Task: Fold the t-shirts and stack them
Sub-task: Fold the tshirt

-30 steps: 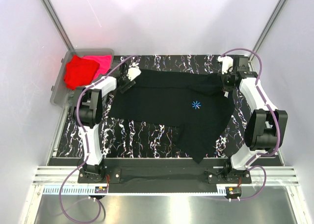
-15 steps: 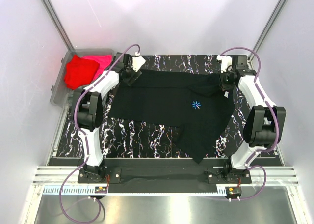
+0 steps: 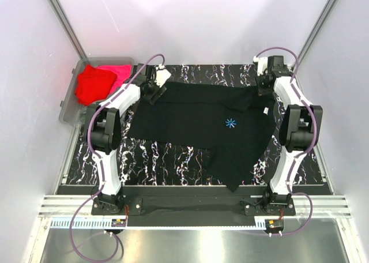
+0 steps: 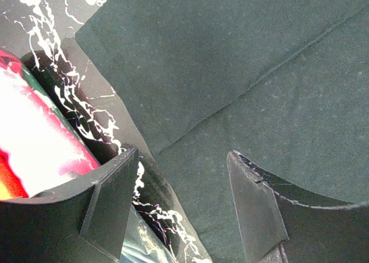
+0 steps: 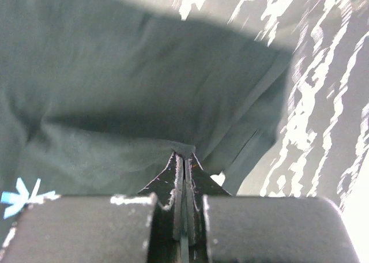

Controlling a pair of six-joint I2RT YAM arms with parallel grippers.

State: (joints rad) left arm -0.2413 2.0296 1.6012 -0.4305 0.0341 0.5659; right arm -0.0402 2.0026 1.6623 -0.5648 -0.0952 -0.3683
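Observation:
A black t-shirt (image 3: 196,116) with a tiny blue starburst (image 3: 230,123) lies spread on the marbled table. My left gripper (image 3: 151,91) is at its far left corner. In the left wrist view the gripper (image 4: 183,188) is open, one finger on each side of the shirt's edge (image 4: 259,72). My right gripper (image 3: 263,87) is at the far right corner. In the right wrist view it (image 5: 184,156) is shut on a pinched fold of the black cloth (image 5: 115,90). A red shirt (image 3: 89,84) and a magenta-pink one (image 3: 118,72) lie crumpled in a bin.
The clear plastic bin (image 3: 68,110) stands off the table's far left corner, close to my left gripper. Its red and pink contents show at the left of the left wrist view (image 4: 34,142). Frame posts and white walls enclose the table.
My left gripper has moved toward the far edge, onto the shirt's far left corner. My right arm has drawn in and its gripper has moved farther back with the far right corner.

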